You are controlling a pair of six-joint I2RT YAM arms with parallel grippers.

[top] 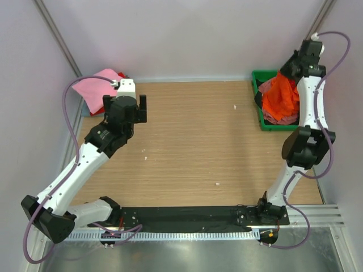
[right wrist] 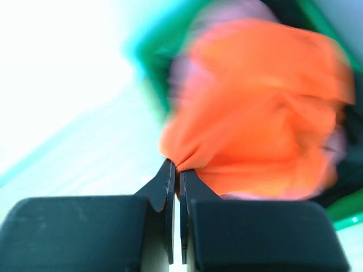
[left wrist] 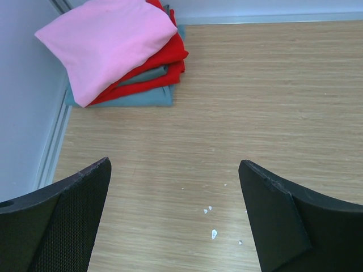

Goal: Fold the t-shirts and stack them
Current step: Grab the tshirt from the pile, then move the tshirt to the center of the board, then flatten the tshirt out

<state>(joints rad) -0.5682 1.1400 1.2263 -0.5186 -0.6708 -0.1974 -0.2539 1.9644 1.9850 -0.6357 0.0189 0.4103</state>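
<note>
A stack of folded t-shirts (top: 102, 85) lies at the far left corner: light pink (left wrist: 108, 39) on top, red (left wrist: 170, 56) and grey-blue (left wrist: 142, 97) below. My left gripper (top: 135, 107) is open and empty above the bare table, near the stack; its fingers (left wrist: 68, 215) frame the wood. My right gripper (top: 288, 72) is shut on a fold of the bright orange t-shirt (top: 281, 96), lifting it above the green tray (top: 260, 107). The wrist view shows the orange cloth (right wrist: 255, 113) pinched at the fingertips (right wrist: 169, 170). A dusty rose shirt (top: 281, 119) lies beneath it in the tray.
The tray stands at the far right against the back wall. Small white flecks (left wrist: 212, 232) lie on the wooden table (top: 198, 147). Grey walls close in left, right and behind.
</note>
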